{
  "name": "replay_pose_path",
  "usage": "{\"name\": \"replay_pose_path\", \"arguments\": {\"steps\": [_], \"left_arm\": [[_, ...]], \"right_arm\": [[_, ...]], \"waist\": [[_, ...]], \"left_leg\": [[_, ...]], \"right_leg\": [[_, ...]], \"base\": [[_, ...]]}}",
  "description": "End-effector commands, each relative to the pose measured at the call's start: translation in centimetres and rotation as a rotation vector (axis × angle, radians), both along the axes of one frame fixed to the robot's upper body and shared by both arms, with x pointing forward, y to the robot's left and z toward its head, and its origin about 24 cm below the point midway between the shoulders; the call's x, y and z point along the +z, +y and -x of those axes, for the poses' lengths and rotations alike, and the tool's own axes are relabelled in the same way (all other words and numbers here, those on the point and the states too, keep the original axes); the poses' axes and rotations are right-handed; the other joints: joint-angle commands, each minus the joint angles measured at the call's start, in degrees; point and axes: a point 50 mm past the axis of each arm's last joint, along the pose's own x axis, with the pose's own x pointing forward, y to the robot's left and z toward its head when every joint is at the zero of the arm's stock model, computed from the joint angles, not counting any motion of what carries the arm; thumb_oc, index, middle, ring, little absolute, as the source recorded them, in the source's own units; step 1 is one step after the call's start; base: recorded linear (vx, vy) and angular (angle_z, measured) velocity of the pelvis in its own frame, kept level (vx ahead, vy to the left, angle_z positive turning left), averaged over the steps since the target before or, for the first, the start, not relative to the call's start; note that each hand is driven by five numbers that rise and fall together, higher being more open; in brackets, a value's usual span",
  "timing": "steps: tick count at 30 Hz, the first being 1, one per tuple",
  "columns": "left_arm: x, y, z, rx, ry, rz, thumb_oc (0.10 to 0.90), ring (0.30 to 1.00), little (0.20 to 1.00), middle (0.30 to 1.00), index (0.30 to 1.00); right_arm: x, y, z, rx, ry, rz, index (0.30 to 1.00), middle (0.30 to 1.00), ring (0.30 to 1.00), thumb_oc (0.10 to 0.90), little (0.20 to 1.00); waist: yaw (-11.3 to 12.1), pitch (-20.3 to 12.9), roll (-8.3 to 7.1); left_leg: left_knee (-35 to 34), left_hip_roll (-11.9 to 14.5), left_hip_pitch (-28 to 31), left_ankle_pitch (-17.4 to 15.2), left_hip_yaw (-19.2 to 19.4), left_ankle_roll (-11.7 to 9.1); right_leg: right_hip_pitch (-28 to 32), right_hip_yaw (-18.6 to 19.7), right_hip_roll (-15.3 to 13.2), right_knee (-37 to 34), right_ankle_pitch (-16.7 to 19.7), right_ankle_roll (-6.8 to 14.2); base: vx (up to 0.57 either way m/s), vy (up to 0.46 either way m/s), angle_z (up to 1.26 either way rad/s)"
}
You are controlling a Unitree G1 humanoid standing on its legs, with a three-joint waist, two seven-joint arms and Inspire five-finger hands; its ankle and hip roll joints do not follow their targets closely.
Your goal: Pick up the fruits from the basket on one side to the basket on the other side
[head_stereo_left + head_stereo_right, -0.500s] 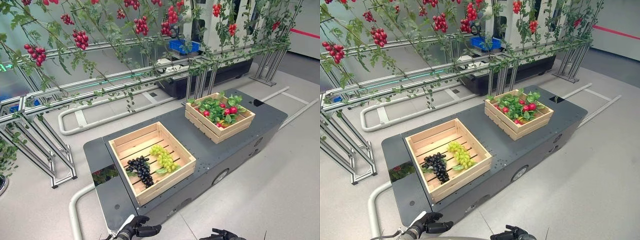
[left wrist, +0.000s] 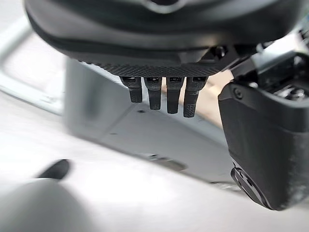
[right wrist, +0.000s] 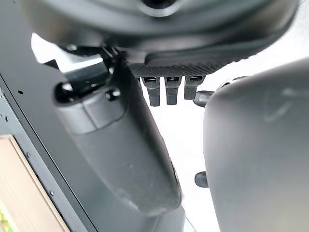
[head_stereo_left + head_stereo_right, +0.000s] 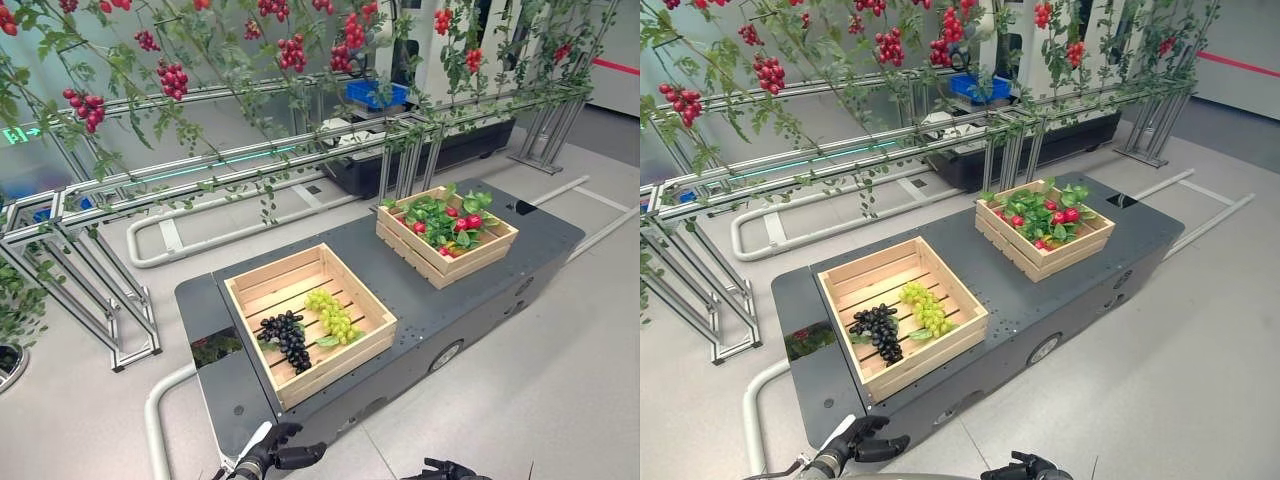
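A wooden crate (image 4: 335, 372) stands on the near left of a dark grey cart (image 4: 400, 290). Inside lie a black grape bunch (image 4: 288, 338) and a green grape bunch (image 4: 330, 316). A second wooden crate (image 4: 405, 247) at the cart's far right holds red fruits (image 4: 465, 222) among green leaves. My left hand (image 4: 275, 457) hangs low in front of the cart's near corner, open and empty; its straight fingers (image 2: 159, 94) hang before the cart's side. My right hand (image 4: 445, 469) is at the bottom edge, also open and empty, with its thumb (image 3: 125, 150) beside the cart.
Behind the cart, vines with red tomato clusters (image 4: 170, 78) hang over metal rail frames (image 4: 90, 300). White pipes (image 4: 165, 250) run along the floor, and a blue bin (image 4: 373, 94) stands at the back. Open floor lies right of the cart.
The whole picture has shifted slightly, so the camera moved. My left hand shows a little higher against the cart. The grapes and both crates lie as before.
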Motion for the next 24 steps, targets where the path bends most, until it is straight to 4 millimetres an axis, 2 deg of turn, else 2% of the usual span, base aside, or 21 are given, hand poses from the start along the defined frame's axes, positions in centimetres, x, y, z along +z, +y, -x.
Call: {"name": "replay_pose_path", "arguments": {"steps": [1, 2, 4, 6, 8, 9, 11, 12, 14, 15, 18, 21, 22, 23, 24], "left_arm": [[5.7, -3.9, -7.9, -0.112, -0.433, 0.262, 0.800, 0.900, 0.900, 0.900, 0.900], [7.0, -4.0, -8.7, -0.136, -0.504, 0.304, 0.800, 0.900, 0.900, 0.900, 0.900], [8.2, -3.9, -9.2, -0.141, -0.565, 0.335, 0.800, 0.900, 0.900, 0.900, 0.900], [10.4, -3.0, -10.4, -0.069, -0.660, 0.447, 0.800, 0.900, 0.900, 0.900, 0.900], [11.4, -2.4, -10.9, -0.016, -0.683, 0.522, 0.800, 0.900, 0.900, 0.900, 0.900], [12.6, -1.8, -11.6, 0.047, -0.727, 0.610, 0.800, 0.900, 0.900, 0.900, 0.900], [13.7, -1.5, -12.2, 0.079, -0.762, 0.655, 0.800, 0.900, 0.900, 0.900, 0.900], [15.3, -0.9, -12.9, 0.116, -0.835, 0.689, 0.800, 0.900, 0.900, 0.900, 0.900], [16.3, -0.6, -13.2, 0.129, -0.882, 0.694, 0.800, 0.900, 0.900, 0.900, 0.900], [17.7, -0.1, -13.8, 0.143, -0.939, 0.685, 0.800, 0.900, 0.900, 0.900, 0.900], [21.2, 0.6, -15.3, 0.150, -1.102, 0.604, 0.800, 0.900, 0.900, 0.900, 0.900], [25.8, 1.3, -17.4, 0.093, -1.326, 0.380, 0.800, 0.900, 0.900, 0.900, 0.900], [27.9, 1.8, -18.2, 0.064, -1.417, 0.281, 0.800, 0.900, 0.900, 0.900, 0.900], [28.4, 2.1, -18.4, 0.058, -1.435, 0.254, 0.800, 0.900, 0.900, 0.900, 0.900], [30.5, 3.1, -19.0, 0.040, -1.505, 0.138, 0.800, 0.900, 0.900, 0.900, 0.900]], "right_arm": [[0.6, 0.3, -2.6, 0.098, -0.035, -0.015, 0.900, 0.900, 0.900, 0.800, 0.900], [0.7, -0.2, -2.7, 0.089, -0.036, -0.007, 0.900, 0.900, 0.900, 0.800, 0.900], [0.7, -0.6, -2.6, 0.082, -0.037, -0.002, 0.900, 0.900, 0.900, 0.800, 0.900], [0.7, -1.0, -2.3, 0.076, -0.038, 0.001, 0.900, 0.900, 0.900, 0.800, 0.900], [0.7, -1.0, -2.0, 0.070, -0.038, 0.000, 0.900, 0.900, 0.900, 0.800, 0.900], [0.6, -1.0, -1.9, 0.045, -0.045, -0.007, 0.900, 0.900, 0.900, 0.800, 0.900], [0.7, -1.0, -1.9, 0.020, -0.057, -0.017, 0.900, 0.900, 0.900, 0.800, 0.900], [0.7, -0.9, -2.0, -0.016, -0.080, -0.036, 0.900, 0.900, 0.900, 0.800, 0.900], [0.8, -0.9, -2.2, -0.042, -0.103, -0.054, 0.900, 0.900, 0.900, 0.800, 0.900], [1.0, -0.9, -2.7, -0.067, -0.141, -0.076, 0.900, 0.900, 0.900, 0.800, 0.900], [2.2, -1.0, -5.2, -0.146, -0.307, -0.150, 0.900, 0.900, 0.900, 0.800, 0.900], [5.3, -0.8, -10.3, -0.184, -0.567, -0.223, 0.900, 0.900, 0.900, 0.800, 0.900], [6.9, -0.6, -12.2, -0.175, -0.676, -0.246, 0.900, 0.900, 0.900, 0.800, 0.900], [7.3, -0.6, -12.6, -0.169, -0.701, -0.249, 0.900, 0.900, 0.900, 0.800, 0.900], [8.7, -0.6, -13.8, -0.156, -0.781, -0.264, 0.900, 0.900, 0.900, 0.800, 0.900]], "waist": [[1.01, 5.94, -0.86], [1.23, 6.19, -0.57], [1.35, 6.38, -0.34], [1.55, 6.57, 0.01], [1.64, 6.62, 0.12], [1.82, 6.74, 0.22], [1.94, 6.92, 0.25], [2.08, 7.20, 0.26], [2.14, 7.47, 0.25], [2.23, 7.86, 0.30], [2.27, 9.48, 0.54], [1.44, 14.45, 0.52], [0.84, 16.98, 0.47], [0.73, 17.60, 0.46], [0.30, 19.59, 0.26]], "left_leg": [[0.54, -3.47, 3.16, -9.39, 0.15, 2.28], [0.54, -3.43, 2.99, -9.25, -0.11, 2.22], [0.54, -3.46, 2.92, -9.16, -0.34, 2.20], [0.54, -3.57, 2.86, -9.07, -0.64, 2.14], [0.54, -3.63, 2.83, -9.03, -0.77, 2.14], [0.54, -3.72, 2.71, -8.95, -0.99, 2.12], [0.54, -3.76, 2.65, -8.90, -1.20, 2.16], [0.54, -3.77, 2.59, -8.79, -1.28, 2.19], [0.54, -3.72, 2.58, -8.65, -1.30, 2.19], [0.54, -3.68, 2.37, -8.30, -1.37, 2.20], [0.59, -3.60, 0.80, -6.74, -1.50, 2.29], [9.00, -3.57, -6.82, -7.19, -2.36, 2.13], [13.12, -3.61, -10.24, -7.66, -2.69, 1.92], [14.32, -3.62, -11.17, -7.87, -2.70, 1.93], [18.73, -3.48, -14.46, -8.95, -2.15, 2.08]], "right_leg": [[1.82, -1.37, -1.63, 0.36, -2.98, 0.16], [1.76, -1.54, -1.70, 0.36, -2.99, 0.03], [1.82, -1.68, -1.75, 0.36, -3.03, -0.07], [2.02, -1.97, -1.89, 0.36, -3.15, -0.15], [2.11, -2.07, -1.97, 0.36, -3.21, -0.18], [2.16, -2.19, -2.05, 0.36, -3.23, -0.24], [2.18, -2.28, -2.11, 0.36, -3.23, -0.36], [2.21, -2.40, -2.15, 0.36, -3.18, -0.51], [2.25, -2.45, -2.16, 0.36, -3.15, -0.63], [2.11, -2.37, -2.14, 0.36, -3.07, -0.85], [0.05, -1.72, -2.27, 1.53, -3.01, -1.46], [-6.77, -0.51, -3.27, 9.47, -4.75, -2.35], [-10.18, -0.17, -3.66, 14.25, -6.18, -2.61], [-11.23, -0.06, -3.80, 15.69, -6.54, -2.65], [-15.01, 0.02, -4.46, 20.92, -7.92, -2.81]], "base": [[-0.01, 0.012, 0.05], [-0.01, 0.017, 0.03], [0.02, 0.016, 0.01], [0.07, 0.041, 0.01], [0.07, 0.028, 0.01], [0.07, 0.019, 0.01], [0.10, 0.019, 0.05], [0.13, 0.022, 0.11], [0.10, 0.018, 0.12], [0.07, 0.024, 0.08], [0.01, 0.037, 0.06], [-0.25, 0.067, 0.04], [-0.26, 0.042, 0.08], [-0.27, 0.066, 0.08], [-0.15, 0.051, 0.03]]}}
